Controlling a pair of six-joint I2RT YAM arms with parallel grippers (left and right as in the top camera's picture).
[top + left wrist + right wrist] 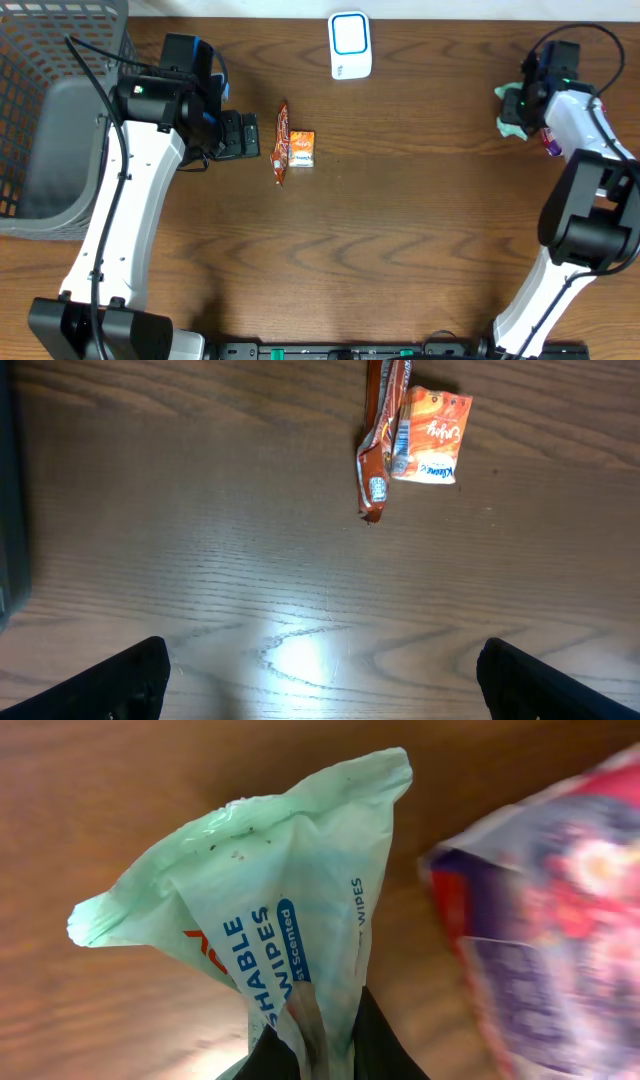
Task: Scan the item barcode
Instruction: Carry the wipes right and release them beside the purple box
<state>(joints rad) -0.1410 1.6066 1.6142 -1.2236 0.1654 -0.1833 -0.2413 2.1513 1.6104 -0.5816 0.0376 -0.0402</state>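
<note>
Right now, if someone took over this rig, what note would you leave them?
Left gripper: open, empty, hovering short of the brown snack bar and orange packet, which lie touching mid-table.
Right gripper: shut on the green wipes pack at the far right, beside a purple packet.
White device, likely the scanner, stands at the far edge; grey basket on the left.
Done: wipes pack gripped.
Left: set it down by the purple packet; no scan is shown.
</note>
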